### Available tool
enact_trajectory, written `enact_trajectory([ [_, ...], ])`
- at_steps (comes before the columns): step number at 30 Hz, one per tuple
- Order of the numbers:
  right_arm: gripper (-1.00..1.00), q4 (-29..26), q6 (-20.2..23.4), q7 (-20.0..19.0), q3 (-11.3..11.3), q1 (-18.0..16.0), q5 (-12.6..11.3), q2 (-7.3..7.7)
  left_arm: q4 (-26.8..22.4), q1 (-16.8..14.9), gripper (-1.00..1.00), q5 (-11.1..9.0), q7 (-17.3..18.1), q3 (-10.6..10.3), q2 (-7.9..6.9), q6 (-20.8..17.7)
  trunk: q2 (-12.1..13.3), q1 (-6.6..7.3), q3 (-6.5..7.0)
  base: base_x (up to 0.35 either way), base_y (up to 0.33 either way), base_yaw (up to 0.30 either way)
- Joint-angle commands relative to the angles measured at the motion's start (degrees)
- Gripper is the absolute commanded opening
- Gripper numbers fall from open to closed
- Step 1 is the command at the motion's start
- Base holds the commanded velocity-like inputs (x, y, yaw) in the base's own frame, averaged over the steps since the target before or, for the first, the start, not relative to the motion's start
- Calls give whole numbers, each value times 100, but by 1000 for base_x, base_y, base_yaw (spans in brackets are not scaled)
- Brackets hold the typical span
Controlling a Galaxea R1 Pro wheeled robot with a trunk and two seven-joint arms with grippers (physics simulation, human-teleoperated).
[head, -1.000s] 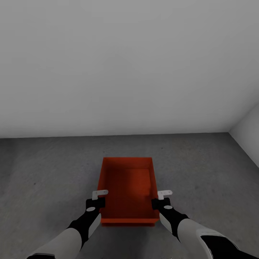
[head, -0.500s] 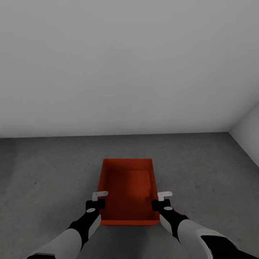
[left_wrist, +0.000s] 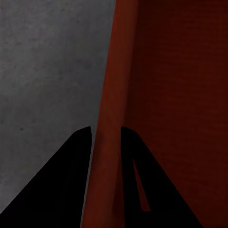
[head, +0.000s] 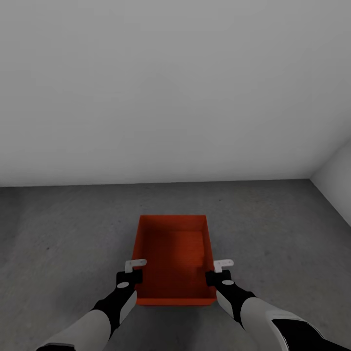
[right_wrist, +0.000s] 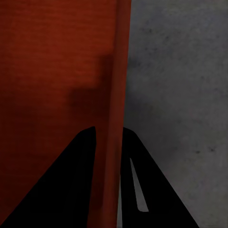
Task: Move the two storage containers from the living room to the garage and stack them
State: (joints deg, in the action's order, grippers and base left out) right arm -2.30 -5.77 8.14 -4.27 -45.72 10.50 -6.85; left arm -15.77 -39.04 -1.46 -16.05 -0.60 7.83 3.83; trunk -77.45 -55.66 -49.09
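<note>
An orange box point(head: 173, 258) is held above the grey floor point(head: 273, 229). The left tool point(left_wrist: 105, 135) grips its left wall. The right tool point(right_wrist: 108, 135) grips its right wall.

One storage container point(head: 174, 258), two pincers point(head: 135, 267) point(head: 219, 268)
</note>
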Motion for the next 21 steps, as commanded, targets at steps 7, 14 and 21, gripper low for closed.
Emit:
enact_trajectory([
  [7,-100,-359,-20,123,-127,-7,57,0,54,2,-100,-30,-157,-81,-284,29,-283,-153,-129,0,0,0],
  [14,-100,-359,-22,123,-135,-7,57,0,51,2,-100,-30,-195,-74,-290,30,-564,-307,-255,0,0,0],
  [21,-100,-359,-22,126,-136,-7,57,0,48,2,-100,-30,-197,-72,-291,30,-724,-395,-327,0,0,0],
])
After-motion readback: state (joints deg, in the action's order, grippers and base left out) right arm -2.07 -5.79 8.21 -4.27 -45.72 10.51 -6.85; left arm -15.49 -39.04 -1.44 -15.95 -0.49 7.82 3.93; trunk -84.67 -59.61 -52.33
